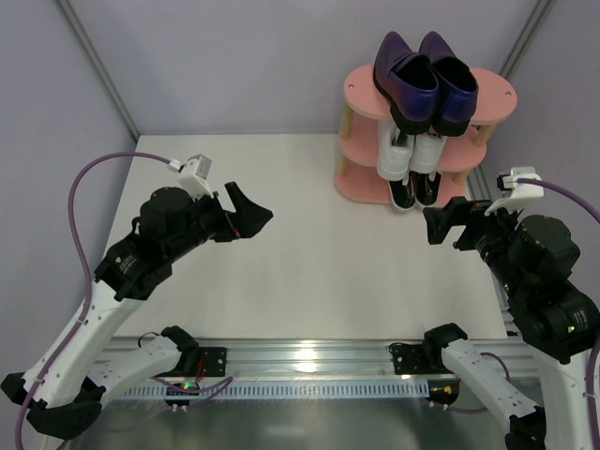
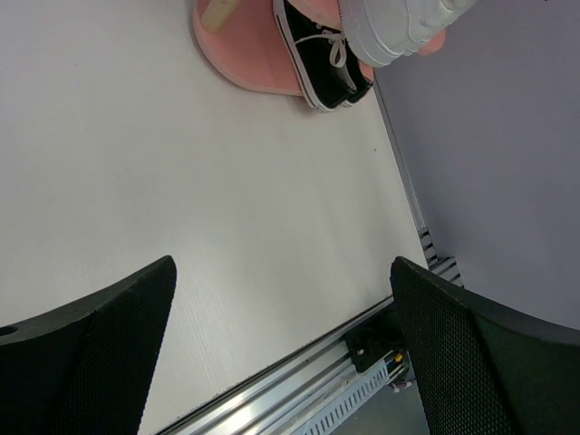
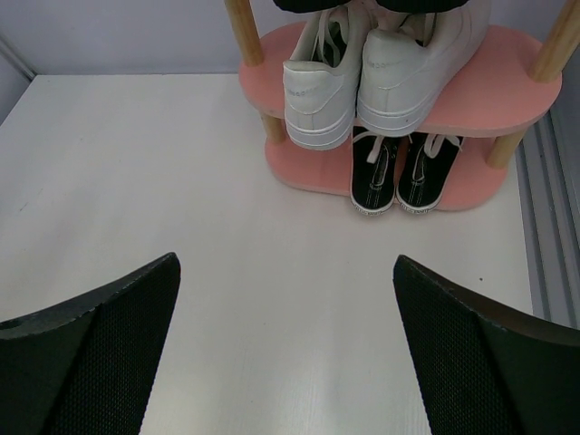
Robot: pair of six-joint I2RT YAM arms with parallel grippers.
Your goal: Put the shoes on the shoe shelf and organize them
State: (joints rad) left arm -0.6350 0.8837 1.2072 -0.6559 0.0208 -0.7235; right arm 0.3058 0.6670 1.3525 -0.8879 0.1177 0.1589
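Note:
The pink three-tier shoe shelf (image 1: 361, 92) stands at the back right of the table. The purple loafers (image 1: 424, 79) sit on its top board, the white sneakers (image 1: 409, 156) on the middle board, the black canvas sneakers (image 1: 413, 192) on the bottom board. In the right wrist view the white sneakers (image 3: 362, 86) and black sneakers (image 3: 403, 172) show heels outward on the shelf (image 3: 507, 86). My left gripper (image 1: 251, 213) is open and empty over the table's middle left. My right gripper (image 1: 448, 225) is open and empty, just in front of the shelf.
A metal rail (image 1: 309, 361) runs along the table's near edge. Grey walls enclose the table at the back and sides. The left wrist view shows the shelf's bottom board (image 2: 240, 63) with a black sneaker (image 2: 322, 59) and the table's right edge.

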